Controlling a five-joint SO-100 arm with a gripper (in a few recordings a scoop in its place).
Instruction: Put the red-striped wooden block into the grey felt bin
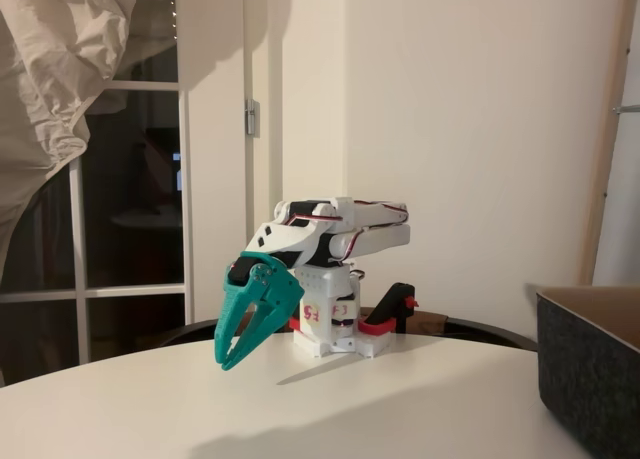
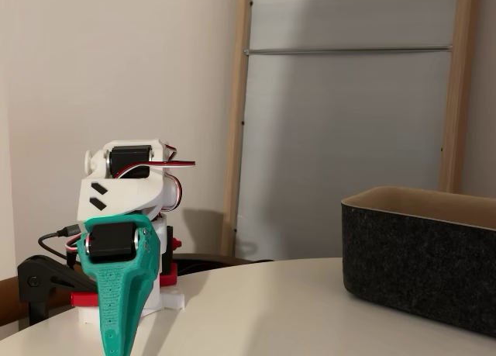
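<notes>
The white arm sits folded at the far edge of the round white table (image 1: pixel 150 409), its teal gripper (image 1: pixel 240 351) angled down just above the surface, fingers shut and holding nothing. The grey felt bin (image 2: pixel 418 274) stands at the table's right edge in both fixed views, tan lining visible. Where the red-striped wooden block lies cannot be told from these views. The step in hand is judged to be locating and reaching for the block; a wide opening and a level descent would suit a flat piece.
</notes>
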